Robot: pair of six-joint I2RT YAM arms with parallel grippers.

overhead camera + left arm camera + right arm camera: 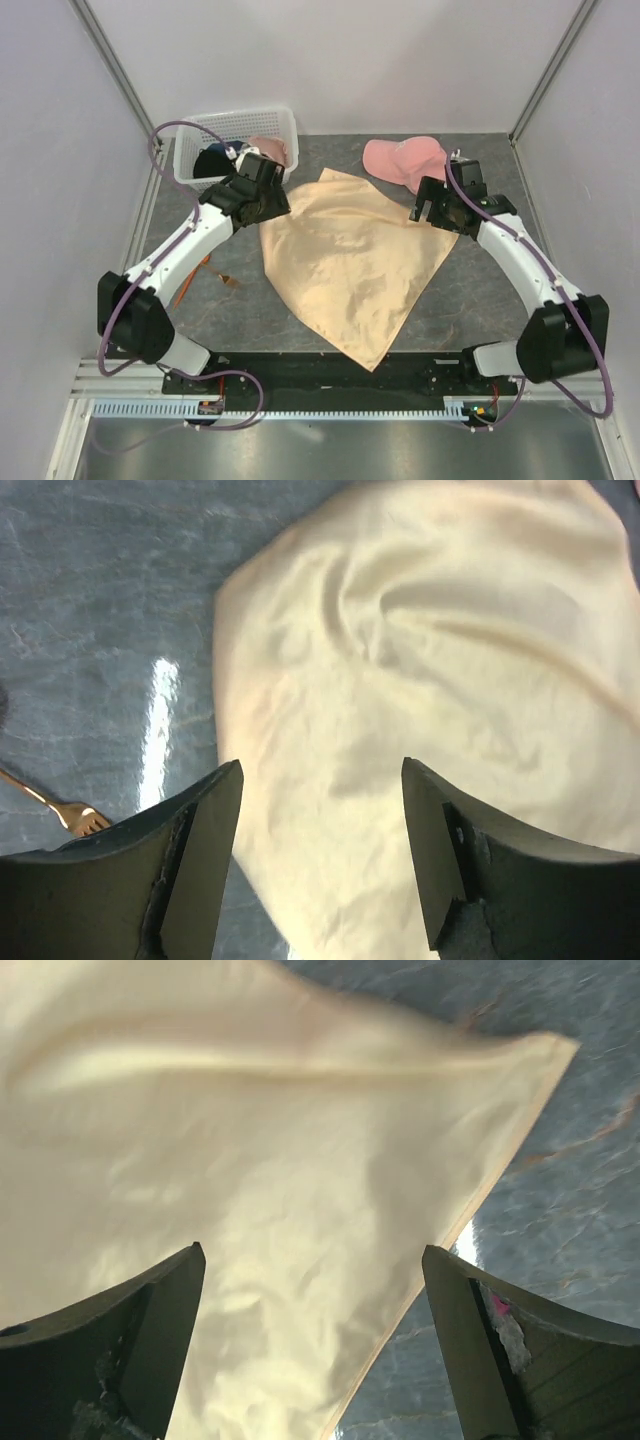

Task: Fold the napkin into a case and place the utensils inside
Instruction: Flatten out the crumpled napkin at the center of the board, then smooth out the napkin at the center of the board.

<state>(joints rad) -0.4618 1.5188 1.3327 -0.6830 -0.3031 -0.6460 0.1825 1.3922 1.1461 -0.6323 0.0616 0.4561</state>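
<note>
Left hand (272, 207) hangs over the napkin's (350, 260) far left edge with its fingers spread wide and nothing between them; its wrist view shows only pale cloth and grey counter (480, 300) below the gap. Right hand (428, 212) sits above the napkin's right corner, likewise spread wide and holding nothing, the pointed corner of the cloth lying loose beneath it. The napkin itself, a shiny peach-tan sheet, lies rumpled and mostly flat in the middle of the counter, shaped like a rough kite: one corner points away from the arms, one points right, and the long near corner reaches down onto the black bar where the arms are bolted. Its left side is rounded and creased rather than straight. The utensils (215, 278) lie on bare counter to the left of the napkin, apart from it and close beside the left forearm; a small fork (78, 817) shows its tines there, and a thin orange piece is partly hidden by the arm. Beyond the napkin's far right edge sits a pink cap (405, 160), and beyond its far left a white basket (285, 125) of clothes.
</note>
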